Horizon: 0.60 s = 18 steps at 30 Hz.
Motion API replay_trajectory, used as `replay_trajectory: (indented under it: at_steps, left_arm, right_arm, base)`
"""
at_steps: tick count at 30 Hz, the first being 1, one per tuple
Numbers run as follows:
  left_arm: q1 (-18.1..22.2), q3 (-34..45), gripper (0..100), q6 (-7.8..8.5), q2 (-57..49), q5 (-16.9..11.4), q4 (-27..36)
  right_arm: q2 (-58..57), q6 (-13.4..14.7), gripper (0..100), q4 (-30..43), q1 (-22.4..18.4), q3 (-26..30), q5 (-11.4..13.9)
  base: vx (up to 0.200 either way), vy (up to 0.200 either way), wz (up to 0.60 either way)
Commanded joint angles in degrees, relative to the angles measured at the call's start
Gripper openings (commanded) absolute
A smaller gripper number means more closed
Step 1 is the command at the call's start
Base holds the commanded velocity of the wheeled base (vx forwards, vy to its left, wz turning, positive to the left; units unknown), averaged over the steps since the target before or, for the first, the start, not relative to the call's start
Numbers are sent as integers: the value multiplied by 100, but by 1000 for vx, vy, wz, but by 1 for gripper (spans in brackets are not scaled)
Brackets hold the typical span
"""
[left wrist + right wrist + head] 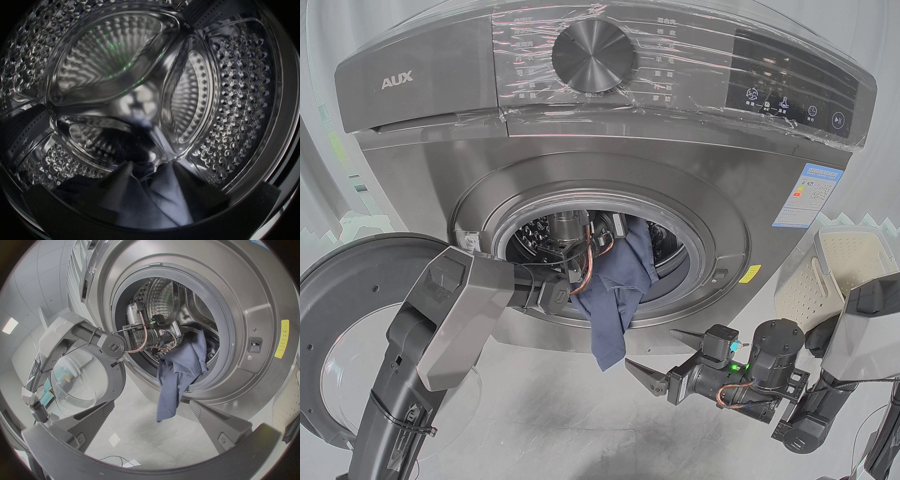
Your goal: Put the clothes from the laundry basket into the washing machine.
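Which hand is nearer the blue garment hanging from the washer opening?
Left. The left hand is inside the drum with the garment against it; the right hand is outside, lower, apart from it.

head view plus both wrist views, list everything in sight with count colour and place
washing machine: one, grey metal, straight ahead
door: one, dark grey with clear window, swung open to the robot's left
drum: one, shiny perforated steel, behind the round opening
navy garment: one, dark blue, draped over the opening's lower rim, upper end inside, lower end hanging outside
laundry basket: one, cream, on the machine's right
dial: one, grey, middle of the top panel
yellow sticker: one, right of the opening
blue label: one, blue and white, upper right of the front
left gripper: inside the drum, half open at the navy garment
right gripper: open, low in front of the machine, just right of the garment's hanging end
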Motion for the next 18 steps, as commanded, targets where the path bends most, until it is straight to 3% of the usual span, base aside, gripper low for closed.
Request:
replay_trajectory:
  at_steps: [1, 3, 8, 14, 18]
  left_arm:
    - [-11, 479, 100, 3, -121, 28, 8]
    - [-108, 1701, 100, 47, -780, -112, 122]
    - [-319, 2940, 100, 126, -1317, -481, 324]
    - [-415, 3187, 100, 152, -1194, -508, 236]
    - [-407, 3160, 100, 258, -1009, -508, 236]
  right_arm:
    - [-13, -1, 100, -1, -32, -8, 2]
    - [-13, -1, 100, -1, -49, -8, 10]
    - [-13, -1, 100, -1, -14, -8, 2]
    - [-13, 8, 100, -1, 12, 1, 2]
    - [-21, 8, 100, -1, 21, 1, 2]
  base:
    - [0, 0, 0]
    - [0, 0, 0]
    - [0, 0, 0]
    - [0, 0, 0]
    - [0, 0, 0]
